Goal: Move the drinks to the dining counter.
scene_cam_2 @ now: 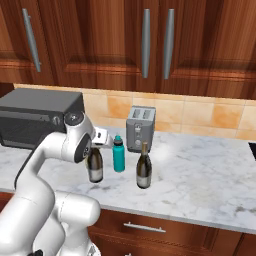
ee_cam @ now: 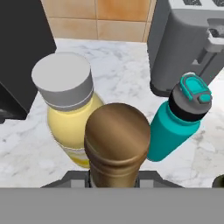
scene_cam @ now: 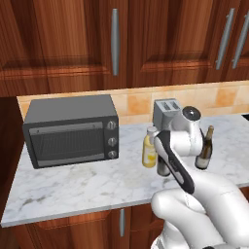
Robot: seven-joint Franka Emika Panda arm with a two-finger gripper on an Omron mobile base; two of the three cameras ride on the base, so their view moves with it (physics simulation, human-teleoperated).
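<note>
- We are looking down the hand camera at the brown cap of a dark glass wine bottle, which is sitting right at the two-finger gripper; the claw is clamped on this bottle's neck, though the fingertips are mostly tucked behind the cap.
- From the right base camera we are seeing the same dark bottle standing on the narrow marble worktop, its neck covered by the white arm's hand.
- From the left base camera the arm is blocking most of it, leaving only a dark lower part.
- The yellow bottle with white cap is standing just beside it, near the dark grey microwave oven.
- The teal bottle with dark cap is standing before the grey metal toaster.
- A second dark wine bottle with pale label is standing apart, unobstructed.
</note>
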